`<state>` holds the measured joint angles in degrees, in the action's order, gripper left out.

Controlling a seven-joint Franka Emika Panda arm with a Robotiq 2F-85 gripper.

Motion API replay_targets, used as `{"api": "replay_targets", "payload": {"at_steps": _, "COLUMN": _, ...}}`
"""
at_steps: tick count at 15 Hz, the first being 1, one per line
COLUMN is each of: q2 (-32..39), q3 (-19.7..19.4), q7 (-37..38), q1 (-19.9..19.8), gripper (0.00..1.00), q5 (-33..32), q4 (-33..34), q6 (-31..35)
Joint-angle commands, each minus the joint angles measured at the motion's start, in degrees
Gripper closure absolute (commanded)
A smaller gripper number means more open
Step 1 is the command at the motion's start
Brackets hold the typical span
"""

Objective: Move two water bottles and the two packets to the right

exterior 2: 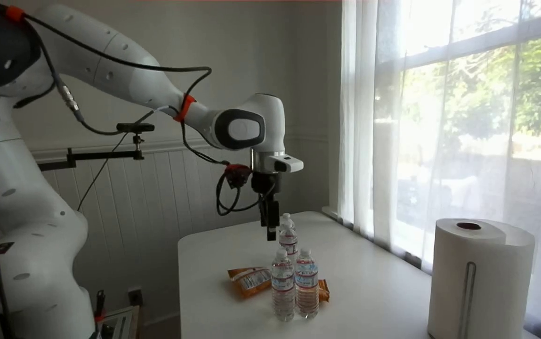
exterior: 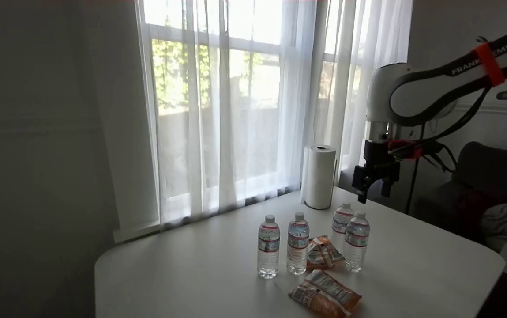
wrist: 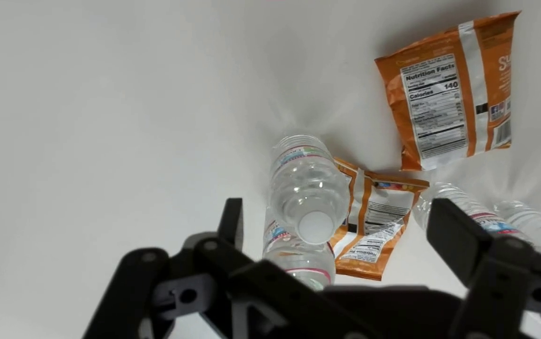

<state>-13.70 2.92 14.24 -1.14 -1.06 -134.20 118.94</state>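
Note:
Several identical clear water bottles with white caps stand upright in two pairs: a left pair (exterior: 268, 247) and a right pair (exterior: 357, 243) in an exterior view. Which pair the task means I cannot tell. Two orange packets lie flat: one (exterior: 324, 254) between the pairs, the other (exterior: 326, 293) nearer that camera. Both packets also show in the wrist view (wrist: 444, 99) (wrist: 374, 226). My gripper (exterior: 373, 194) is open and empty, pointing down above the right pair. In the wrist view, a bottle (wrist: 308, 188) shows between its spread fingers (wrist: 338, 214), apart from them.
A white paper-towel roll (exterior: 319, 176) stands on the white table (exterior: 182, 274) near the window. It shows large at the right in an exterior view (exterior 2: 482, 282). Curtains (exterior: 235, 132) hang along the table's window edge. A dark sofa (exterior: 500, 172) is beyond the table.

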Motion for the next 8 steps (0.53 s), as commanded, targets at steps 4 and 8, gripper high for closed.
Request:
{"api": "replay_targets", "payload": {"at_steps": 4, "q2": 5.6, "q3": -0.5, "q7": -5.2, "q1": 1.4, "gripper": 0.00, "q5": 1.8, "q4": 0.7, "q6": 4.1}}
{"api": "replay_targets", "payload": {"at_steps": 8, "q2": 7.1, "q3": -0.2, "q7": -6.9, "q1": 2.0, "gripper": 0.00, "q5": 0.5, "q4": 0.3, "q6": 5.2}}
